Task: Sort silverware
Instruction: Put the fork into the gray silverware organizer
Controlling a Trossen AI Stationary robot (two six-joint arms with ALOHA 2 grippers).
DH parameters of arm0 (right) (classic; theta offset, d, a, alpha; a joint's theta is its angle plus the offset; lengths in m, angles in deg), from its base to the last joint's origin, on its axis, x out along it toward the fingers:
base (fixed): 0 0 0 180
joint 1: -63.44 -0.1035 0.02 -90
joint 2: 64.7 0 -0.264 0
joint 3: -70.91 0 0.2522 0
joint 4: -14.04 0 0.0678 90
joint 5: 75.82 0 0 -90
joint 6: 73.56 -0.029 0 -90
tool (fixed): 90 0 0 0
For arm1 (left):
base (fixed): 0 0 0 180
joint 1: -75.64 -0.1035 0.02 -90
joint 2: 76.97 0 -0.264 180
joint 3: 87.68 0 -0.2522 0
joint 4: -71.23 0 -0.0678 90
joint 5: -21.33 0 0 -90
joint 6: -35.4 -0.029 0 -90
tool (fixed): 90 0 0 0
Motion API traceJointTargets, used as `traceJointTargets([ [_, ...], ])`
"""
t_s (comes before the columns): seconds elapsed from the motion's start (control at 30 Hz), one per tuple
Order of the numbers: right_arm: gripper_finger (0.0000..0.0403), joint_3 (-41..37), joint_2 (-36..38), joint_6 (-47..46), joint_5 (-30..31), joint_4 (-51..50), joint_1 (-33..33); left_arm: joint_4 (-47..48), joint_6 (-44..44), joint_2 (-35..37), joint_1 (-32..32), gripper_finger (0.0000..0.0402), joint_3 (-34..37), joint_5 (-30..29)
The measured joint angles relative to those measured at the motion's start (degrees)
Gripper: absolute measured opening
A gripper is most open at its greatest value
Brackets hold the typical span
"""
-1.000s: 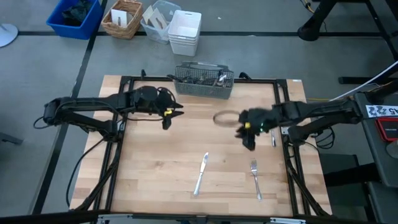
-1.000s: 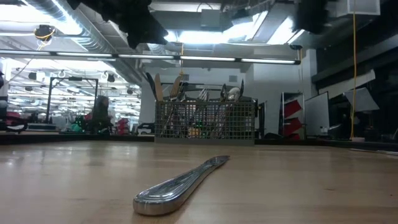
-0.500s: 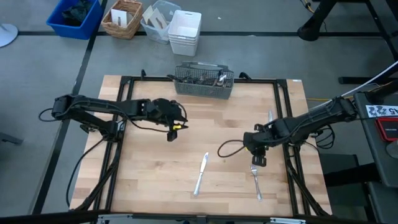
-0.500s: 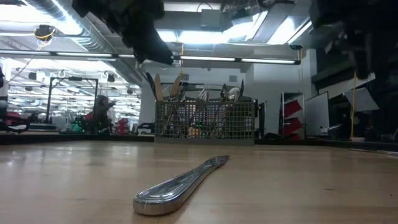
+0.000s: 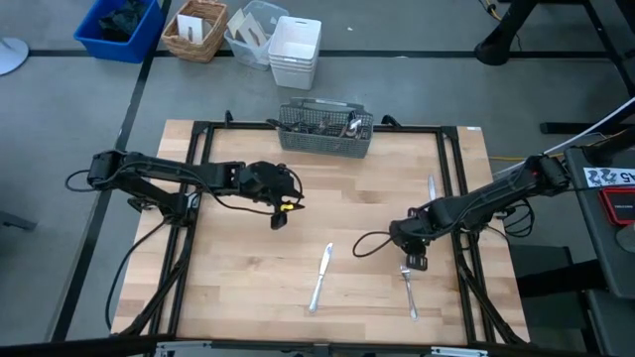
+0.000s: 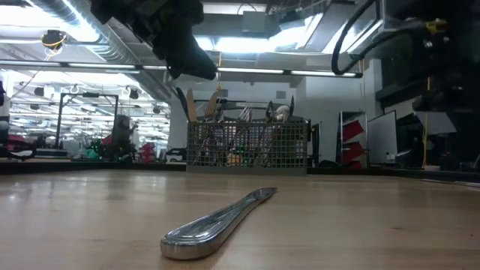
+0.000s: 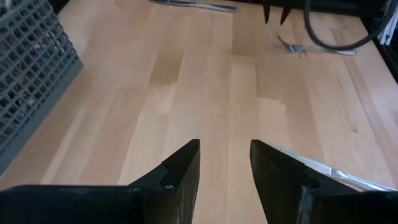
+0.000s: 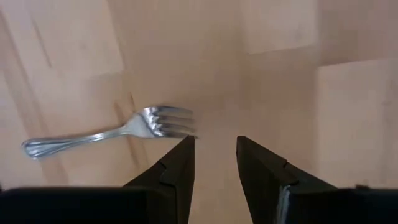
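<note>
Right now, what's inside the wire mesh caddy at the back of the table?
The caddy holds upright silverware: handles and a spoon bowl stick up above its rim. The mesh hides the lower parts, so the pieces cannot be counted.

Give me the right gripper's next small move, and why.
Probably shift sideways to centre on the fork, then lower. The right gripper hangs open beside the tines, which lie off to one side of its fingers, not between them. In the high view it sits at the fork's tine end.
</note>
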Motion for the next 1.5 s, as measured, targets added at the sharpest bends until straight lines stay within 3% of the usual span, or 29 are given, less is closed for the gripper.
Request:
traceJointTargets([
  [0.17,0.0121,-2.73,0.0,0.0,-4.31,4.88,0.0,-0.03,0.0,0.0,0.0,0.0133,0.0,0.0],
  [0.93,0.0119,-11.1,0.0,-0.2,-7.49,18.32,0.04,-0.06,0.17,0.0,0.0,0.0133,0.0,0.0],
  [1.07,0.0093,-11.32,0.0,-0.73,-7.49,18.24,0.04,-0.04,0.17,0.0,0.0,0.0133,0.0,0.0],
  [1.3,0.0012,-11.21,0.07,-0.9,-8.54,18.72,0.04,-0.04,0.0,0.0,0.0,0.0133,0.0,-0.02],
  [1.5,0.0016,-10.84,0.04,-2.0,-7.59,21.89,0.04,1.36,2.48,0.71,-0.23,0.0133,0.0,-0.37],
])
